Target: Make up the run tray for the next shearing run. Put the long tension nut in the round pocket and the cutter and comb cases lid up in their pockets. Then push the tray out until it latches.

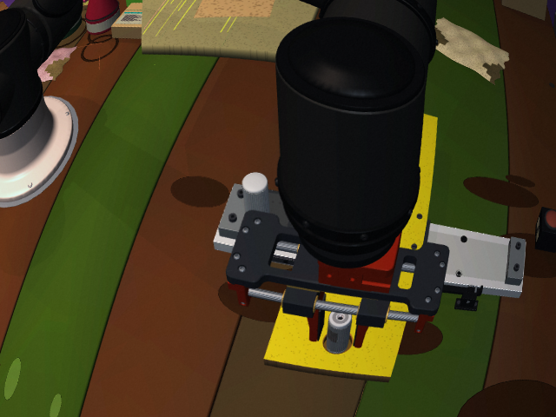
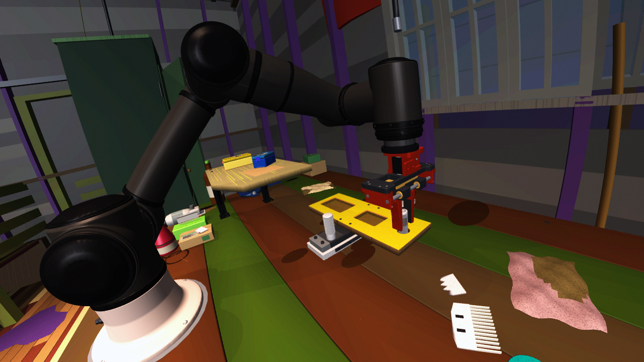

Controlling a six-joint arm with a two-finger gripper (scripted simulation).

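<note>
The long tension nut (image 1: 338,331) (image 2: 404,219), a grey knurled cylinder, stands upright in the round pocket at the near end of the yellow run tray (image 1: 346,345) (image 2: 367,219). The tray has two empty rectangular pockets (image 2: 338,205) (image 2: 371,218) further back. A yellow case (image 2: 237,160) and a blue case (image 2: 264,158) lie on the wooden side table. A white knurled post (image 1: 254,187) (image 2: 328,225) stands on the grey rail block. My gripper (image 1: 337,330) (image 2: 403,220) straddles the nut from above. It is open and holds nothing.
The black arm (image 2: 252,90) reaches over the bench and hides the tray's middle from the side camera. The grey slide rail (image 1: 476,260) runs across under the tray. A white comb (image 2: 475,326), a small white cutter (image 2: 452,285) and a pink cloth (image 2: 556,288) lie nearer on the bench.
</note>
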